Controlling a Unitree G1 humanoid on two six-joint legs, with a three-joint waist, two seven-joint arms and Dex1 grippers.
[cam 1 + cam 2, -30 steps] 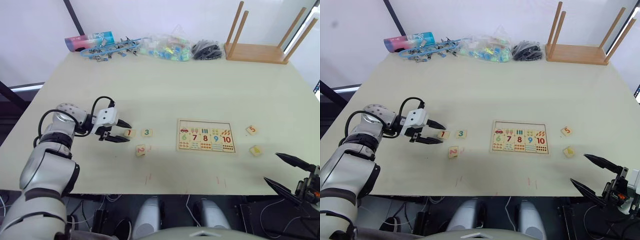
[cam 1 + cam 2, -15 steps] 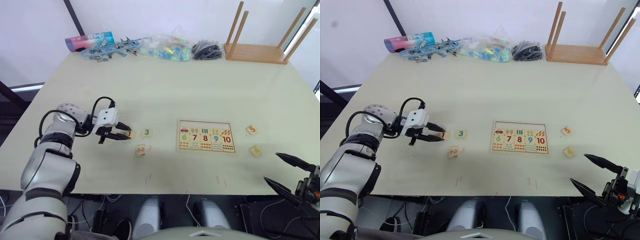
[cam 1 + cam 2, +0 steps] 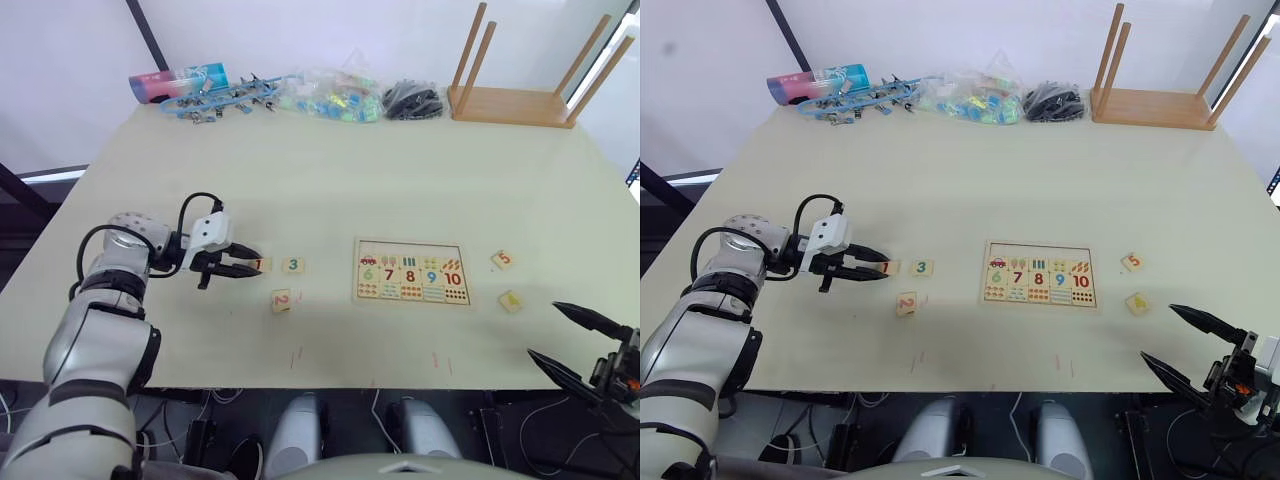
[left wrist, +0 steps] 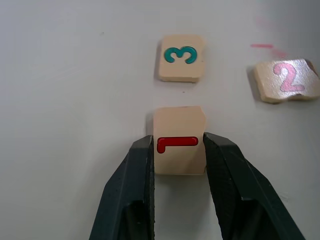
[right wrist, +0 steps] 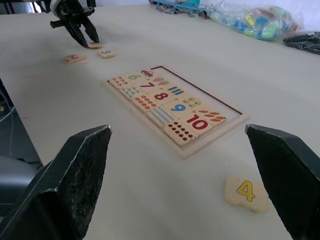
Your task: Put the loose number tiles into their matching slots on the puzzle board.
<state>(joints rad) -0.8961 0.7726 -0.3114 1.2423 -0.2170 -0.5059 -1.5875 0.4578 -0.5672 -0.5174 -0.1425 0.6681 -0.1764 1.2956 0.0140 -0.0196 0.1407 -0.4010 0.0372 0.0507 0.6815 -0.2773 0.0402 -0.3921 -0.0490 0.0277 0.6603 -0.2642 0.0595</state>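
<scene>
**Tile 1 between the left fingers, board row not yet filled**

With the 1 tile (image 4: 179,146) at or close to the surface of the table (image 3: 400,180), the left gripper (image 4: 178,145) has one black finger against each of its side edges, pinching it across its width. Whether it has lifted at all cannot be told from the views. Judged from its look, the tile is thin, stiff, light wood with smooth printed faces. It should not bend or break, but so low an edge gives the fingers little to bite on, and a tilted squeeze could make it pop out or turn. Holding two opposite edges squarely at mid-length, as here, seems the safest hold.

The 3 tile (image 4: 181,57) sits just beyond the 1 tile, apart from it, and the 2 tile (image 4: 286,80) lies off to one side, nearer the robot in the head views. On the far side of the puzzle board (image 3: 411,271) rest the 5 tile (image 3: 504,260) and, closer to the table's front edge, the 4 tile (image 5: 246,192).

The board lies flat near the table's middle, well apart from the held tile. Its frame encloses printed squares reading 6 to 10 with counting pictures above and dots below. A bare strip shows along its far side in the right wrist view; the slots cannot be made out plainly. None of the five loose tiles is in the board.

The right gripper (image 5: 187,175) hangs low at the table's front edge with its fingers spread wide, holding nothing.
</scene>
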